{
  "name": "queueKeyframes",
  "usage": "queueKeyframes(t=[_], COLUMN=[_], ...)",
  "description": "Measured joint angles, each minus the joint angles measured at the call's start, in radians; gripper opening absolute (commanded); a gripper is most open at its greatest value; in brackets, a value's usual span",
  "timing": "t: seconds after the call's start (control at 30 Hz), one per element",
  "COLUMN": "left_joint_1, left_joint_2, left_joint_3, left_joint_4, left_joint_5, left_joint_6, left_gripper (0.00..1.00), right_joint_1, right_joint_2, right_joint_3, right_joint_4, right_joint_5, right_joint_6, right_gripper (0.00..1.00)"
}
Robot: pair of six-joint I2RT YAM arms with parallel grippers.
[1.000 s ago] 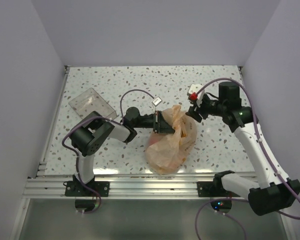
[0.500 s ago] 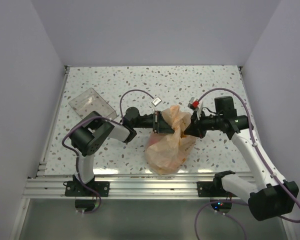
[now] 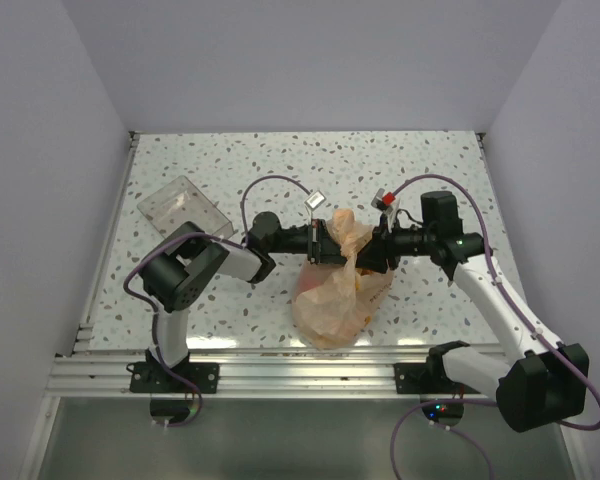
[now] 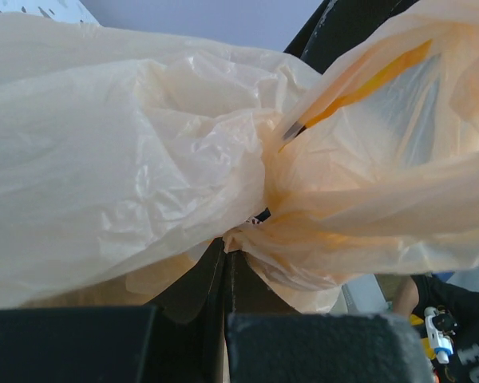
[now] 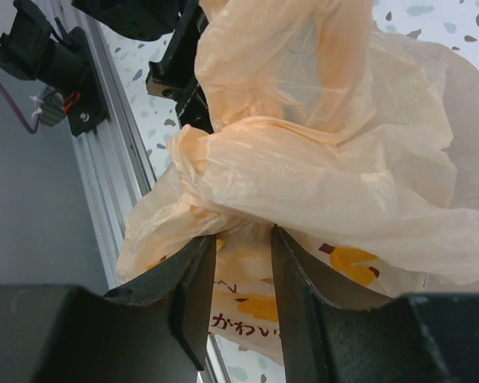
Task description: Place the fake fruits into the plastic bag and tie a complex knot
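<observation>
Clamps the plastic bag (image 3: pixel 330 300) at its twisted neck with the left tool (image 4: pixel 226 259), fingers together. Sets the right tool (image 5: pixel 243 239) opposite, fingers narrowly apart; cannot tell whether gripping. Rests mid-worktop (image 3: pixel 430 170).

Peach plastic bag (image 3: pixel 335 295) sat bulging, neck gathered upward. Against the neck's left side, left gripper (image 3: pixel 327 243); against its right side, right gripper (image 3: pixel 373 250), both touching film. Far left of bag lay clear tray (image 3: pixel 180 208).

Brown "かわい" lettering on the plastic bag (image 5: pixel 319 159)
</observation>
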Motion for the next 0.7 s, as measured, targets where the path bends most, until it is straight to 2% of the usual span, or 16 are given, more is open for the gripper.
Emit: queueKeyframes(t=[0.2,0.23,0.33,0.5,0.53,0.57,0.7], left_joint_1=[-0.019,-0.024,-0.04,-0.06,-0.06,-0.06,-0.063], left_joint_2=[0.039,0.051,0.087,0.122,0.124,0.124,0.124], left_joint_3=[0.049,0.058,0.083,0.095,0.095,0.095,0.095], left_joint_4=[0.001,0.001,0.0,0.0,0.0,-0.001,0.001], left_joint_5=[-0.002,-0.002,-0.001,-0.001,-0.002,-0.004,-0.024], left_joint_6=[-0.015,-0.021,-0.05,-0.097,-0.102,-0.113,-0.131], left_gripper=[0.0,0.0,0.0,0.0,0.0,0.0,0.0], right_joint_1=[0.021,0.025,0.036,0.044,0.044,0.045,0.051], right_joint_2=[0.0,0.0,0.0,-0.001,-0.001,-0.002,-0.012], right_joint_3=[-0.027,-0.031,-0.048,-0.074,-0.077,-0.079,-0.084], right_joint_4=[0.082,0.095,0.138,0.17,0.174,0.179,0.179], right_joint_5=[0.002,0.007,0.012,0.018,0.018,0.018,0.034], right_joint_6=[0.072,0.085,0.12,0.164,0.169,0.176,0.182], right_gripper=[0.5,0.55,0.63,0.69,0.75,0.87,0.92])
